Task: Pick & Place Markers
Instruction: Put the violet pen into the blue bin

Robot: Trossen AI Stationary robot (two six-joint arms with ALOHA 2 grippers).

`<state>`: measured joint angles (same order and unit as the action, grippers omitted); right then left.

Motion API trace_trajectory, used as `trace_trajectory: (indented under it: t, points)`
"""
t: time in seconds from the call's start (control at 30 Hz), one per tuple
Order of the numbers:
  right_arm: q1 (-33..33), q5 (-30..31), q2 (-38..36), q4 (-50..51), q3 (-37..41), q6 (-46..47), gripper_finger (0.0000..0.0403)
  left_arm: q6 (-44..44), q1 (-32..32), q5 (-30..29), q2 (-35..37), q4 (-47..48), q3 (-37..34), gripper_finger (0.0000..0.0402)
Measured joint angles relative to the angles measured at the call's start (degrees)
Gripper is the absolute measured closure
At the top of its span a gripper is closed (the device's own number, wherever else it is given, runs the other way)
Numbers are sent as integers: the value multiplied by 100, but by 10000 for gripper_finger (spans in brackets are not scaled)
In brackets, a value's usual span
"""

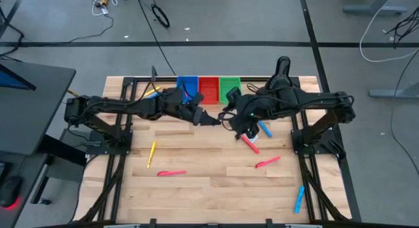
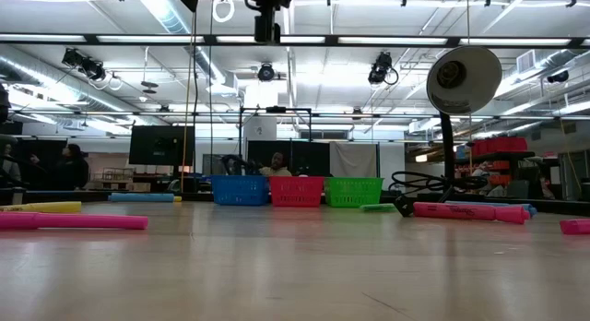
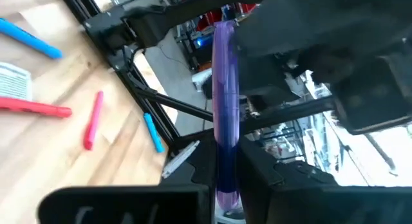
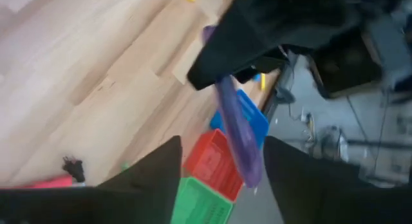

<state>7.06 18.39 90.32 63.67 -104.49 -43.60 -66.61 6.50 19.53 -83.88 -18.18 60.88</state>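
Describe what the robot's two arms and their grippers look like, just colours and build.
Both arms are dark, nearly black, jointed in segments and mounted on black frames at the table's sides. The left gripper tapers to slim dark fingers. The right gripper has broad, flat, matte black fingers, and a small green light shows on that arm's wrist. Thin dark cables run along both arms.

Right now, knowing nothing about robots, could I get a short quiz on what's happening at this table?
1. What colour is the marker clamped in the left gripper? A yellow, B purple, C green.
2. True or false: the red bin sits between the blue bin and the green bin.
3. Fill in: the right gripper has its fingers ____.
Key: 1 B; 2 true; 3 open.
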Motion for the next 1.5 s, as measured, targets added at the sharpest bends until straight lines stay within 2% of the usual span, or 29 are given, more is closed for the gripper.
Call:
trace_trajectory:
  t: [0.13,0.27,0.43,0.73,1.07,1.3,1.5]
  points:
    - [5,257,-105,19,0,839,141,286,129,-6,6,266,0,360]
    - [3,304,-218,-23,0,1785,121,570,245,1,166,460,2,360]
    - [3,312,-320,-141,0,2921,115,1032,433,-179,511,787,2,360]
    - [-173,323,-330,-405,0,4653,115,1825,700,-957,1241,1493,4,360]
    - [-242,456,-462,-623,0,5517,114,2202,721,-2678,1574,1860,-5,360]
    - [-237,1314,-565,-953,0,5773,114,2184,706,-4016,1587,1982,2,360]
    - [-237,2401,-570,-1221,0,5875,114,2080,704,-5047,1583,2352,2,360]
